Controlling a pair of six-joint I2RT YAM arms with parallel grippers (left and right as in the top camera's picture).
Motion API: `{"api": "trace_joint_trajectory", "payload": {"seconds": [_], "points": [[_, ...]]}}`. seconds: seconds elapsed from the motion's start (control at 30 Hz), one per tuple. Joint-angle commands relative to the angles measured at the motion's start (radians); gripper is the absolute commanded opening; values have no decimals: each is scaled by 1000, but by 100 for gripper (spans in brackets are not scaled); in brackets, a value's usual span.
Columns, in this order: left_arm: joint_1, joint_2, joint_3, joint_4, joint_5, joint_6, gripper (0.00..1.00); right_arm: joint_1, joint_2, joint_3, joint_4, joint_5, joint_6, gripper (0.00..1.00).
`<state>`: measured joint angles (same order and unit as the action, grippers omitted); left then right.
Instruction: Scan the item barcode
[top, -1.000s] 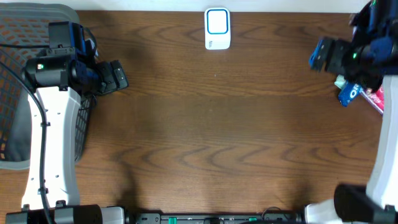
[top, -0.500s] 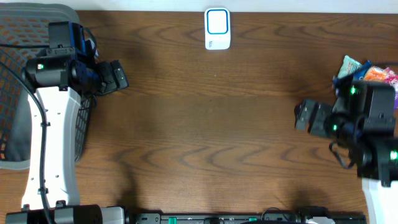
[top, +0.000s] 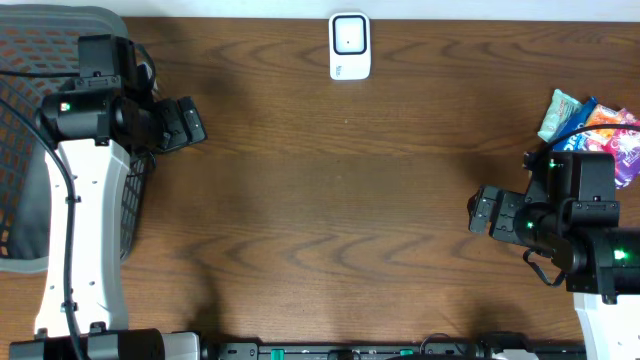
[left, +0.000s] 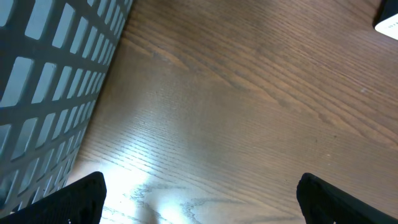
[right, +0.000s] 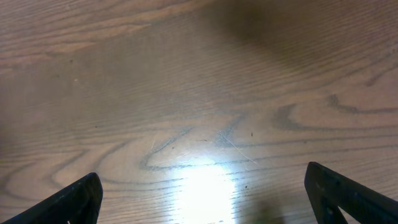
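Note:
The items, several colourful snack packets (top: 598, 128), lie in a pile at the table's right edge. A white barcode scanner (top: 349, 46) with a blue-framed window stands at the back middle; its corner (left: 388, 21) shows in the left wrist view. My right gripper (top: 476, 215) hovers left of and nearer than the packets, open, and the right wrist view shows only bare wood between its fingers (right: 69, 201). My left gripper (top: 196, 127) is open over bare wood at the left, beside the basket.
A dark mesh basket (top: 22, 150) stands at the left edge, and its wall (left: 50, 74) fills the left of the left wrist view. The brown wooden table (top: 330, 200) stretches between the two arms.
The right arm has swung from above the packets at the back right down toward the front, uncovering them. It carries nothing. The left arm has not moved.

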<state>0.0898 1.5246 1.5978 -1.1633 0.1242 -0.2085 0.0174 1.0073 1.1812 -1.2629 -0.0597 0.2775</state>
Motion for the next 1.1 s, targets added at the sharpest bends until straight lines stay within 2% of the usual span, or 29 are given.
{"api": "trace_joint_trajectory", "payload": {"seconds": [0.0,0.27,0.5,0.73,0.97,1.07], "points": [[3,0,1,-3,-9,5,98,10,0,-4,-2,-2,-2,99],[3,0,2,-3,-9,5,98,10,0,-4,-5,61,-7,99],[3,0,1,-3,-9,5,98,11,-16,-51,41,37,-23,99],[3,0,1,-3,-9,5,98,22,-271,-343,397,-87,-206,99],[3,0,1,-3,-9,5,98,22,-566,-691,776,-91,-209,99],[3,0,2,-3,-9,5,98,22,-680,-803,884,-91,-251,99]]}}
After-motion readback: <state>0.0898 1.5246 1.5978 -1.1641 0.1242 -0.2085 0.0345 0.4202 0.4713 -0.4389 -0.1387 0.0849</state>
